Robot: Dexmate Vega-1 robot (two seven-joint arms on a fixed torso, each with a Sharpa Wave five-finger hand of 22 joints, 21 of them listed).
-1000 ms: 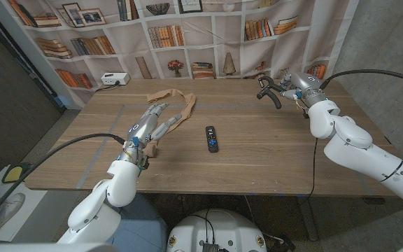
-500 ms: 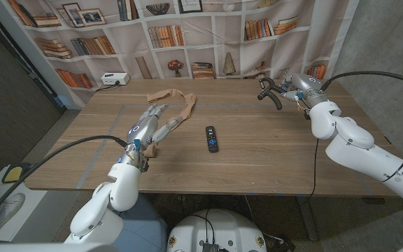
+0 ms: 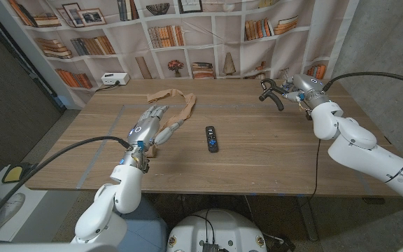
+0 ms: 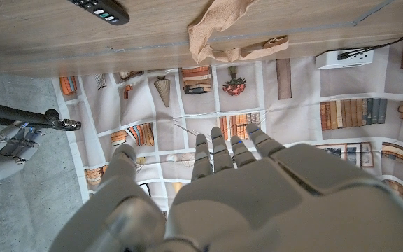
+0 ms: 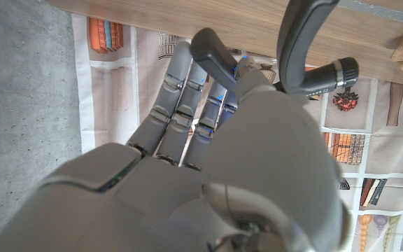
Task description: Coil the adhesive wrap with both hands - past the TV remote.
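The tan adhesive wrap [image 3: 180,98] lies loose and crumpled on the wooden table [image 3: 257,154], beyond the black TV remote [image 3: 212,138] and to its left. My left hand [image 3: 149,124] hovers over the table with its fingers spread and stretched toward the wrap's far end. In the left wrist view the wrap [image 4: 219,28] and the remote [image 4: 96,8] lie apart from the fingertips [image 4: 212,150]. My right hand [image 3: 301,87] is raised at the far right of the table. A black curved bar [image 3: 268,94] sits at its fingertips [image 5: 180,77]; the hand holds it.
A white box [image 3: 114,78] stands at the table's far left corner. A black cable [image 3: 315,161] runs across the right side of the table. A bookshelf backdrop [image 3: 187,28] hangs behind the far edge.
My left hand has turned a little, almost in place. My right hand and the black bar have shifted slightly to the right.
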